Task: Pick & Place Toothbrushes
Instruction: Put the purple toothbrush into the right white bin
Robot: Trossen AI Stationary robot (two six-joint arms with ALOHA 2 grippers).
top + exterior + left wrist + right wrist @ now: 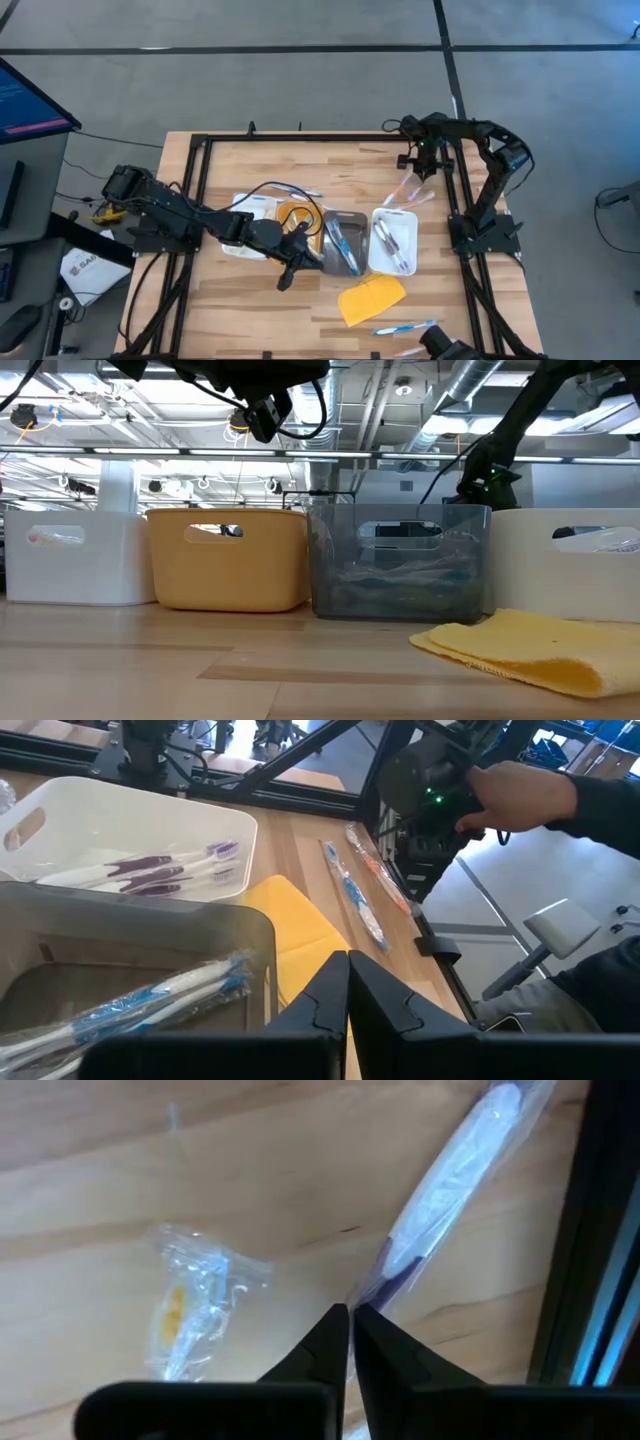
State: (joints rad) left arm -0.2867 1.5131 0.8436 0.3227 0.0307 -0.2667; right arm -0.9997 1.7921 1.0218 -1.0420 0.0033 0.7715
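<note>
The right gripper hangs at the far right corner of the table, its two dark fingers pressed together with only a hairline between them. Directly ahead of their tips lies a wrapped toothbrush with a purple handle, its clear wrapper reaching down to the fingertips; whether the wrapper's end is pinched cannot be told. Off to one side of the same fingers lies a crumpled clear wrapper with an orange piece inside, apart from them.

The left gripper hovers by the near left corner of the grey tray in the middle of the row, its fingers closed flat against each other and holding nothing. Below and beside it, blue-and-white wrapped toothbrushes lie in that grey tray. Beyond the gripper, the white tray holds purple-handled toothbrushes. Just past the fingertips sits the yellow pad, and farther on two more wrapped toothbrushes, one blue and one orange, lie side by side on the bare wood.

In the high view, an orange tray stands on the other side of the left gripper from the white one.
</note>
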